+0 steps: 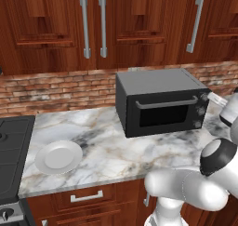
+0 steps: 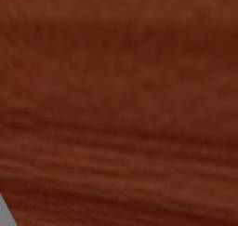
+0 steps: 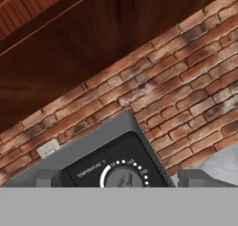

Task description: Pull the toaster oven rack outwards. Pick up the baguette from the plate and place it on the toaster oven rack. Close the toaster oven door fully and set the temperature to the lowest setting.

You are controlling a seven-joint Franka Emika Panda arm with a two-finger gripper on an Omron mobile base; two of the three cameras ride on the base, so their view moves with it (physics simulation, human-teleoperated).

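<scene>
So the toaster oven (image 1: 160,102) sits on the marble desk (image 1: 116,150) right up against the brick wall (image 1: 56,92), toward the right side of the left base view, and the toaster oven door (image 1: 165,111) is fully shut, its silver bar handle running across the top of the black glass. Knobs are stacked in a column down its right edge. The plate (image 1: 59,156) is well apart from it, over on the left end of the desk near the front edge and just beside the dark cooktop (image 1: 11,155), and it's bare white, nothing on it. The baguette and the rack can't be seen with the door closed like that. In the hand view the camera is tilted and right up close to the oven's top corner, with a round temperature dial (image 3: 123,176) and its ring of white marks sitting between the two dark fingertips (image 3: 46,178); the jaws (image 3: 122,179) are spread wide, one tip on either side of the dial, and aren't gripping anything. Brick wall and the underside of the wood cabinets (image 3: 93,34) fill in behind. The right base view is just reddish-brown wood grain up close.
</scene>
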